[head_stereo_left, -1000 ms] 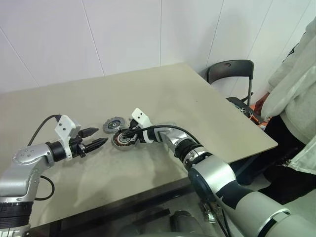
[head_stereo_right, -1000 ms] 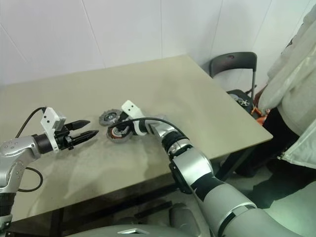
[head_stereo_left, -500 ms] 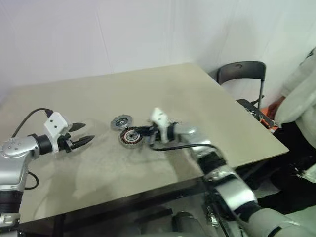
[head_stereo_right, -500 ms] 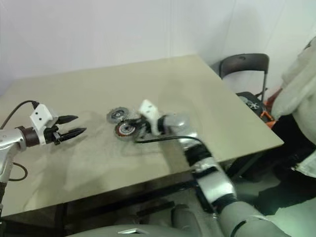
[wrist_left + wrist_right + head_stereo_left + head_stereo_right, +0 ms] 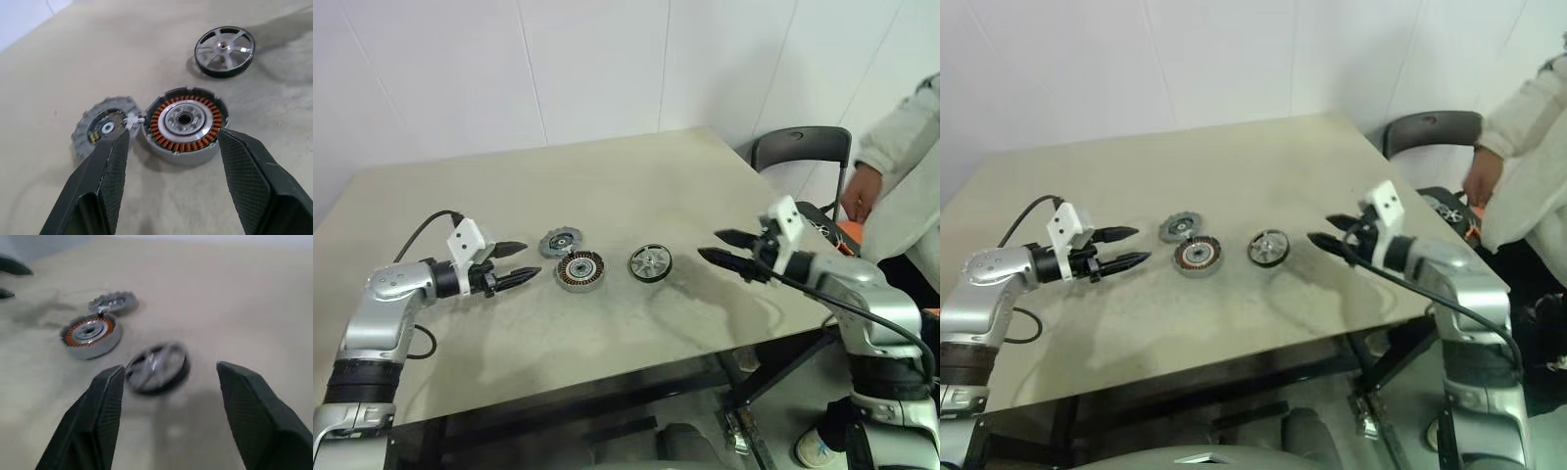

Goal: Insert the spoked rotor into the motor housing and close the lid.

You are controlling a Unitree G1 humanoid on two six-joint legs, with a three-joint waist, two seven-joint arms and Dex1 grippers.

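While I look through the head camera, my left gripper hovers with fingers apart just left of the motor housing; the lid lies just behind it, the spoked rotor to its right on the table. My right gripper hangs spread and empty, apart from the rotor. On my left wrist view, the housing sits between the fingers. On my right wrist view, the rotor lies flat ahead.
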